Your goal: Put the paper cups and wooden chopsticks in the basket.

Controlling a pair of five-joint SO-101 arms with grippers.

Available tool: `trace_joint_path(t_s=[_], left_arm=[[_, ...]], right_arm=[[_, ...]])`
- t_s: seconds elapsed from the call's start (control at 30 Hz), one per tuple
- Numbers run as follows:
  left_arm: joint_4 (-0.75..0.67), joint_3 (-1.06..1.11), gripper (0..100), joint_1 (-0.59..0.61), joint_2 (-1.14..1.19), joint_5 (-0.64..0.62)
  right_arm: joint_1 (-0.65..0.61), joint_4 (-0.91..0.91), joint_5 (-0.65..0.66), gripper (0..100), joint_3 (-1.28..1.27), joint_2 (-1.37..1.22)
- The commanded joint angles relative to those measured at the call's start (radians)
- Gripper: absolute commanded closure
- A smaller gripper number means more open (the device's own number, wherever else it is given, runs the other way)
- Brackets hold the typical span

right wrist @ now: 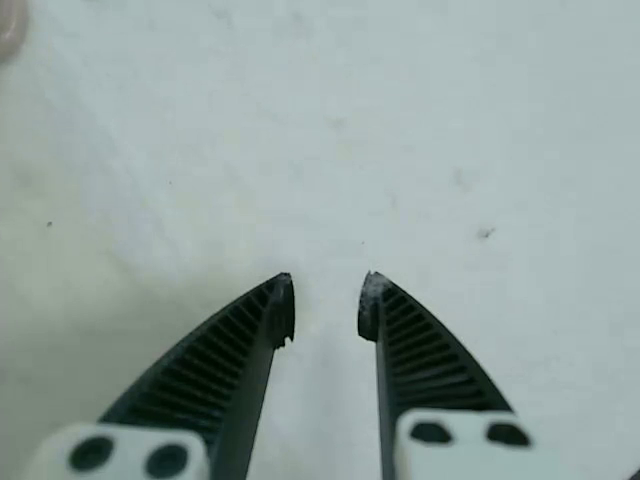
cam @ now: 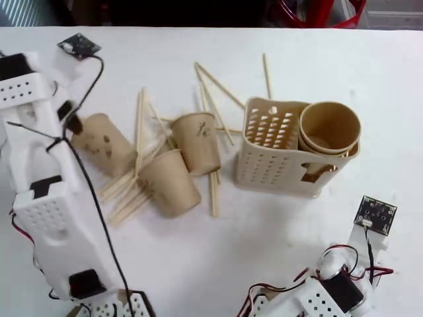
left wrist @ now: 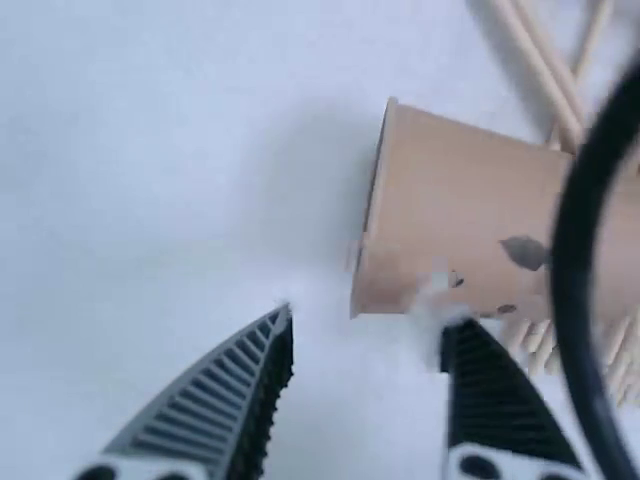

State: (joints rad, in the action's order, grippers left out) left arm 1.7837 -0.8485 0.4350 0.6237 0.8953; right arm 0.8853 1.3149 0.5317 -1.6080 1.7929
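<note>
**fig. 1. two arms at a table of cups and chopsticks, both claws released**

seen from above, a perforated cream basket (cam: 271, 158) stands right of the table's (cam: 344, 59) centre. nested paper cups (cam: 329, 129) sit in its right end, mouths up.

three more paper cups lie on their sides left of the basket:
- a spotted cup (cam: 104, 142) lies farthest left, beside the left arm (cam: 39, 198);
- a plain cup (cam: 170, 181) lies in the middle;
- a marked cup (cam: 198, 140) lies nearest the basket, touching the plain cup.

wooden chopsticks (cam: 139, 132) are scattered under and between these cups. a few more lie loose behind the basket.

a black cable (cam: 92, 191) runs along the left arm.

the left gripper (left wrist: 365, 335) is released, its jaws spread wide and holding nothing. the spotted cup's open end (left wrist: 470, 230) lies just beyond its tips. one fingertip (left wrist: 455, 340) is right beside the cup's wall; whether they touch cannot be told. chopsticks (left wrist: 540, 60) show past the cup.

the right arm (cam: 330, 290) sits at the table's near right corner, well apart from the basket. the right gripper (right wrist: 327, 295) is also released, its jaws parted by a narrow gap over bare table, grasping nothing.
</note>
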Motion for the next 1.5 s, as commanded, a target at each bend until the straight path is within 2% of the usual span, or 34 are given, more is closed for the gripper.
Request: trace_joint_path(t_s=[0.0, 0.13, 0.3, 0.6, 0.83, 1.17, 1.47], left_arm=[[0.005, 0.055, 70, -0.082, -0.015, -0.077], [0.003, 0.146, 72, -0.122, -0.007, -0.083], [0.000, 0.178, 73, -0.116, -0.004, -0.107], [0.000, -0.015, 72, -0.051, -0.007, -0.114], [-0.008, -0.020, 66, -0.054, -0.002, -0.127], [-0.034, -0.031, 66, -0.050, 0.134, -0.132], [-0.026, -0.020, 66, -0.054, 0.151, -0.129]], right_arm=[[0.002, -0.004, 0.006, 87.9, 0.003, 0.008], [0.001, -0.004, 0.006, 87.9, 0.003, 0.008], [0.002, -0.004, 0.006, 87.9, 0.003, 0.008], [0.004, -0.004, 0.006, 87.9, 0.003, 0.008], [0.004, -0.004, 0.006, 87.9, 0.003, 0.008], [0.002, -0.005, 0.006, 87.9, -0.006, 0.010], [0.002, -0.005, 0.006, 87.9, -0.006, 0.010]])
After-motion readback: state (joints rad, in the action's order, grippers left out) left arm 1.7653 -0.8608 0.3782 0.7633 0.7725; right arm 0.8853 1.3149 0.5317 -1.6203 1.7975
